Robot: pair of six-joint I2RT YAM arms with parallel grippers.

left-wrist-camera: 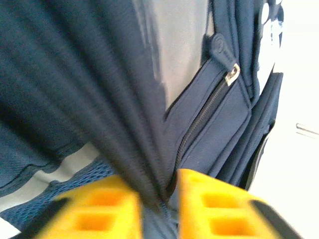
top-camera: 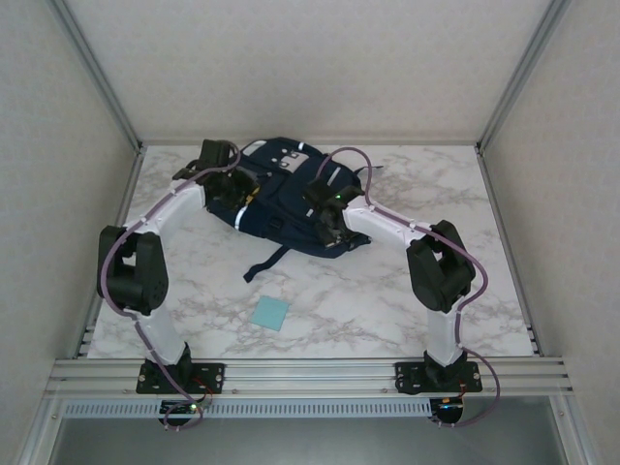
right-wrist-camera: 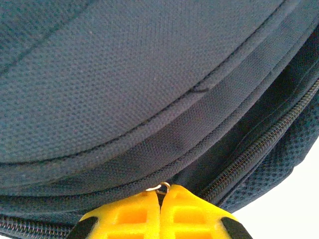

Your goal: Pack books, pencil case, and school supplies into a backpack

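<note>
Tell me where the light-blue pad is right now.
In the top external view, the light-blue pad lies flat on the marble table, toward the near edge and left of centre, just in front of the strap trailing from the backpack.

A white marble-patterned table [top-camera: 387, 300] is lying flat across the middle of the top view, running back to where a pale textured back wall [top-camera: 310, 58] is rising. A silver left post [top-camera: 97, 73] and a right post [top-camera: 523, 73] are slanting up from the rear corners, with pale side walls [top-camera: 44, 213] closing in on both sides. A slotted aluminium rail [top-camera: 310, 373] is spanning the near edge, with a grey ledge [top-camera: 310, 441] sitting just below it.
</note>
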